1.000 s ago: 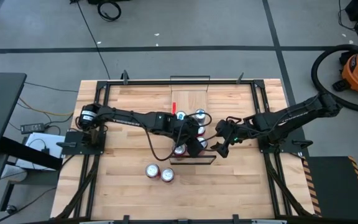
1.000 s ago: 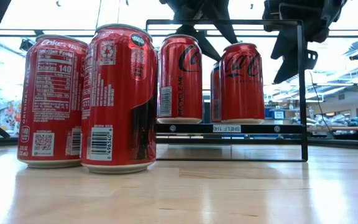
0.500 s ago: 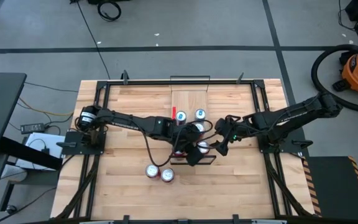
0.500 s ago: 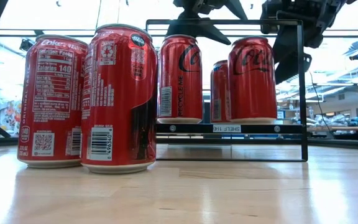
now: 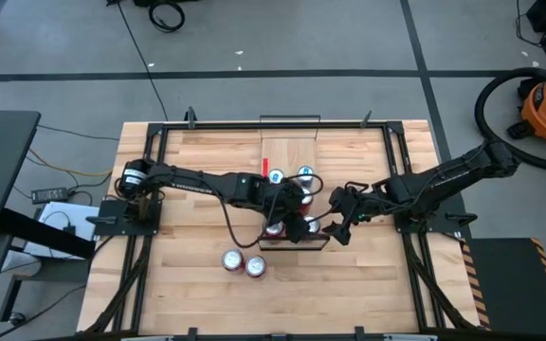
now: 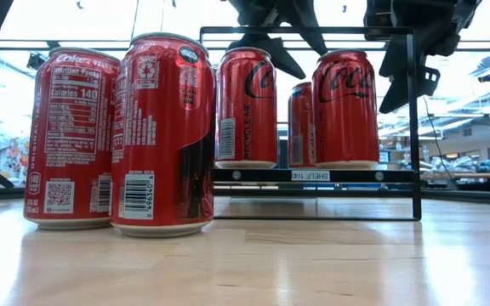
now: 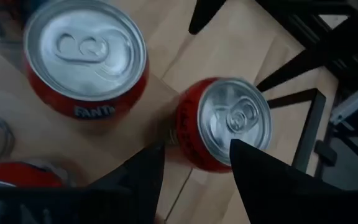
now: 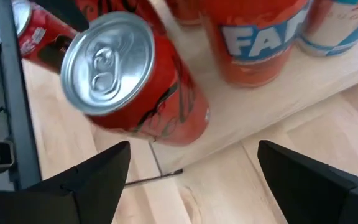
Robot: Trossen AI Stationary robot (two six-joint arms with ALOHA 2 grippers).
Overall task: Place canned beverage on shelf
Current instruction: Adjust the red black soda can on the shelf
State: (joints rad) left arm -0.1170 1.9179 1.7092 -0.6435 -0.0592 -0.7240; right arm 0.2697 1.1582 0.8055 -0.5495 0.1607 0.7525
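The shelf [image 5: 287, 152] is a narrow light-wood board with black wire rails [image 6: 415, 127] and carries several upright cans. A red canned beverage [image 7: 229, 124] stands at its near right corner [image 6: 344, 106], next to an orange Fanta can [image 7: 86, 56]. My left gripper [image 7: 197, 149] hovers open just above the red can's top, its fingertips closer together than the can is wide. My right gripper [image 8: 191, 162] stands wide open beside the shelf's right side [image 5: 339, 230], with the same red can [image 8: 129, 81] ahead of its fingers and nothing between them.
Two more red cans [image 5: 232, 259] [image 5: 254, 266] stand upright on the plank tabletop near the front, left of the shelf; they fill the low view's left side [image 6: 71, 140] [image 6: 164, 136]. Bare table lies to the right of the shelf [image 5: 368, 265].
The red can at the shelf's near right has slid toward the shelf's near end and stays upright; over the last half second it has kept still. My left gripper reached toward the near edge above it and has come back slightly.
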